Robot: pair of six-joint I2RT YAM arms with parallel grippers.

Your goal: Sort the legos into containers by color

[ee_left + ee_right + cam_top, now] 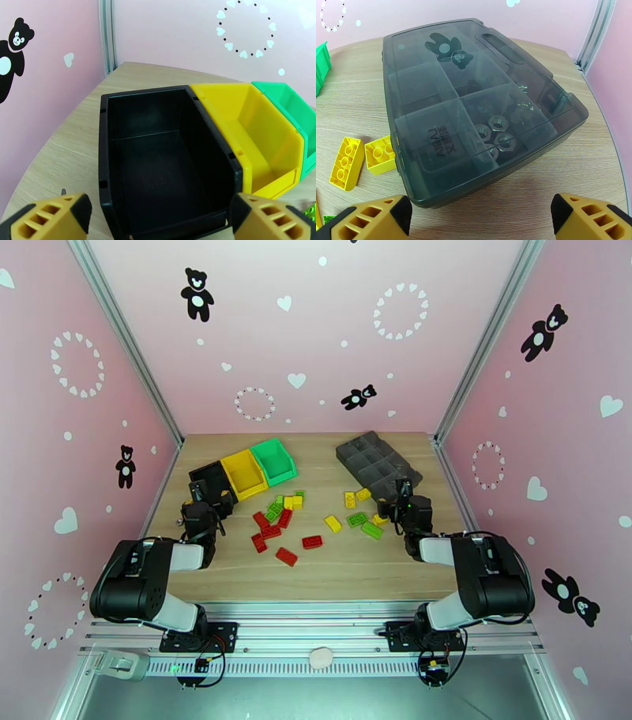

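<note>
Red, yellow and green legos lie scattered mid-table: a red and green cluster [272,524] in the centre, with yellow and green ones [359,515] to its right. At back left the containers stand in a row: black bin [207,475], yellow bin [243,472], green bin [274,459]. My left gripper [208,494] hangs open just before the black bin [166,158], which is empty, as is the yellow bin [252,134]. My right gripper [404,494] is open, with two yellow legos [359,158] ahead on its left. Nothing sits between either pair of fingers.
A dark grey lidded compartment tray [378,461] lies at back right, directly ahead of the right gripper, with metal nuts [495,132] inside. Pink walls and aluminium posts close in the table. Bare wood runs along the near edge in front of the arm bases.
</note>
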